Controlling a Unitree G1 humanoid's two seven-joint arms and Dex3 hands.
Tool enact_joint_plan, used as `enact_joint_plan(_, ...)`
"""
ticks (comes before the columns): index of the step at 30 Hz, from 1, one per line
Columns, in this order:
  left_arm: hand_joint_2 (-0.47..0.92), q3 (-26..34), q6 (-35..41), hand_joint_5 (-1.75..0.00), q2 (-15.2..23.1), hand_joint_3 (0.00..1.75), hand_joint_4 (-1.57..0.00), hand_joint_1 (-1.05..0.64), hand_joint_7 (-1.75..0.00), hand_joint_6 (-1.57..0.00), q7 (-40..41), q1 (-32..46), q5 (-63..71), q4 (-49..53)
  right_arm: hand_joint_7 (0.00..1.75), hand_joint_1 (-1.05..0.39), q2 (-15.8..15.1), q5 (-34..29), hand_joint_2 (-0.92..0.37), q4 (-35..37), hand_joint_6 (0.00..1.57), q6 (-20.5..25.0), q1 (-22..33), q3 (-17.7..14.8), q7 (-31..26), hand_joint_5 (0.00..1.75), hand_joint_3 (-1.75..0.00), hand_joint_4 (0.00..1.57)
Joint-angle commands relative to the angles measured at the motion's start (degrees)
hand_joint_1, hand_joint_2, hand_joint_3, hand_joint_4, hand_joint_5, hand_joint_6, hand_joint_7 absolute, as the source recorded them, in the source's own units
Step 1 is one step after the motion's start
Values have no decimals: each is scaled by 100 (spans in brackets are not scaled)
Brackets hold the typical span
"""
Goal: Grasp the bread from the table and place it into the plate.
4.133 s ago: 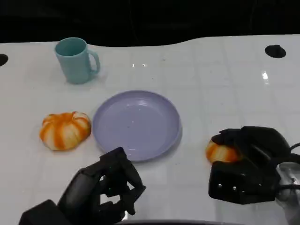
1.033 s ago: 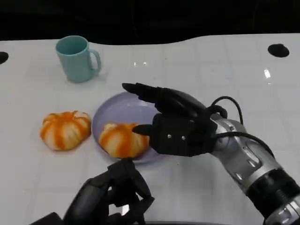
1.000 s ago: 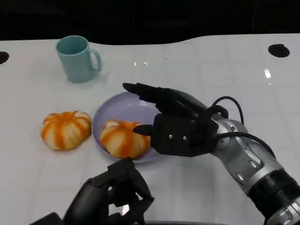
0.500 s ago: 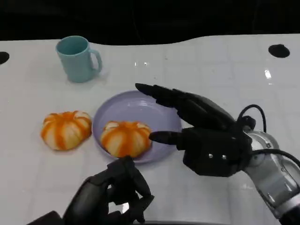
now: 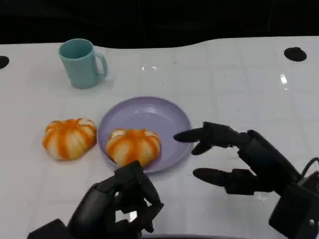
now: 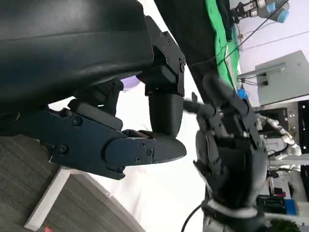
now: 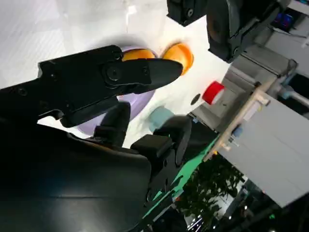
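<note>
A striped orange bread (image 5: 133, 147) lies on the near left part of the lilac plate (image 5: 149, 114). A second bread of the same kind (image 5: 69, 138) sits on the table just left of the plate. My right hand (image 5: 239, 162) hovers over the table to the right of the plate, fingers spread and pointing at it, holding nothing. In the right wrist view its fingers (image 7: 120, 77) stretch toward both breads (image 7: 178, 55) and the plate (image 7: 91, 124). My left hand (image 5: 122, 201) is at the near edge below the plate, fingers curled in on nothing.
A teal mug (image 5: 82, 63) stands at the far left of the white table (image 5: 239, 84). Black round holes (image 5: 295, 54) mark the table's far right and far left edge. The right wrist view catches a red-capped object (image 7: 213, 92) beyond the table.
My right hand has let go of the bread and pulled back to the right, off the plate. The bread stays where it was set on the plate. The left hand has hardly moved.
</note>
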Motion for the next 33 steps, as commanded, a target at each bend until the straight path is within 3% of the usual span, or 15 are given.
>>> enact_joint_plan(1, 92, 55, -30, -175, 80, 46, -69, -49, -175, -48, 0, -22, -5, 60, 127, -23, -128, 212, -48, -9, 63, -557, 333, -285, -47, 170, -116, 60)
enact_joint_plan(4, 92, 70, -9, -175, 93, 45, -69, -50, -175, -48, -12, -34, -22, 58, 135, -18, -177, 278, -37, -27, 73, -812, 526, -424, -33, 167, -144, 67)
enact_joint_plan(6, 92, 81, 24, -175, 97, 45, -69, -50, -175, -48, -15, -35, -48, 45, 138, -18, -274, 278, -34, -141, 78, -871, 706, -524, -3, 167, -148, 70)
enact_joint_plan(13, 92, 138, -71, -175, 171, 46, -70, -50, -175, -49, 1, -34, 10, 82, 148, -23, -390, 353, -40, -694, 77, -588, 1278, -727, -5, 174, -135, 75)
enact_joint_plan(20, 92, 226, -85, -175, 253, 47, -71, -49, -175, -49, -67, -48, -52, 93, 150, -21, -276, 130, -41, -885, 74, -318, 1588, -751, -199, 175, -131, 76)
enact_joint_plan(33, 92, 339, -29, -175, 318, 44, -71, -50, -175, -49, -168, -80, -257, 165, 145, -22, -156, -555, -34, -106, 79, -957, 1468, -736, -943, 175, -139, 83)
